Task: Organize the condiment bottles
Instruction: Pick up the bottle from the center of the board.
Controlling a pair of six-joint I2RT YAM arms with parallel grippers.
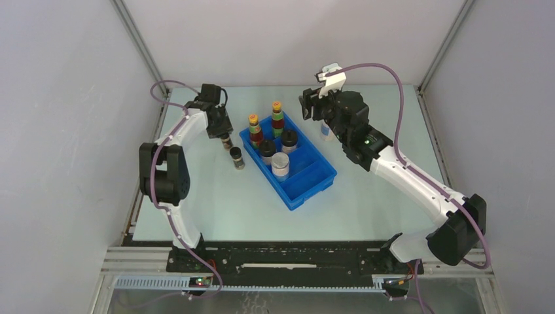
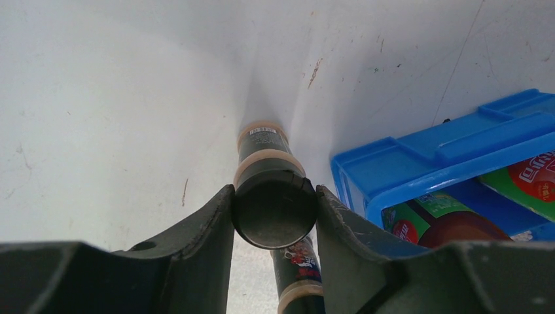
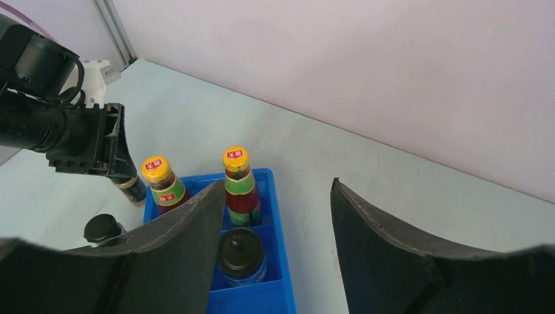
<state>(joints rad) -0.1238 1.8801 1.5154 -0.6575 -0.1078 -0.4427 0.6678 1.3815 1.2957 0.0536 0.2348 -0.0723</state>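
Grips one spice jar (image 2: 273,209) in the closed left gripper (image 1: 225,136), just left of the blue tray (image 1: 309,178). Holds the right gripper (image 3: 276,185) open, empty, above the tray's far right. Shows one loose spice jar (image 1: 237,157) just nearer. In the tray: two red bottles (image 1: 277,119), two black-lidded jars (image 1: 267,150), one white-capped jar (image 1: 281,163).

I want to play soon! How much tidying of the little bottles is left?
Done: the blue tray holds two tall red bottles, two black-lidded jars and a white-capped jar. In hand: the left hand is shut on a spice jar beside the tray. Left: a second spice jar next to it and a pale jar near the open right hand.
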